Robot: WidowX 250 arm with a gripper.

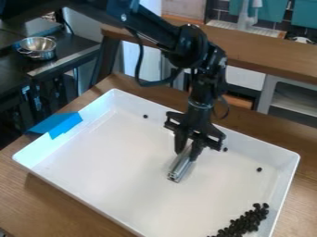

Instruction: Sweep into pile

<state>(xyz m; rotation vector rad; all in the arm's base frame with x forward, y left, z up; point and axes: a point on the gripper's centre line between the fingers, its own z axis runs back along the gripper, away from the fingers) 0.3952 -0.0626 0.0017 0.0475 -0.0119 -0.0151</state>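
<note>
Noted a wooden table [37,203] underneath a white, raised-rim tray [105,159]. Observed a black arm [151,28] entering from upper left, with the claw [188,153] pointing down over the tray, right of the view's centre. Recorded blue tape [63,124] across the left rim, and a metal bowl [38,47] on the dark counter [62,60] behind. Found a silver metal bar [179,169] pinched between the claw's fingers, upper end within the grip, lower end projecting toward the near side; cannot confirm contact with the tray floor. Located the main pile of dark pellets [245,222] in the lower right of the view, near the tray's right wall, well apart from claw and bar. Counted three stray pellets [259,170]: one just right of the claw, one farther right near the wall, one to upper left near the far wall.
</note>
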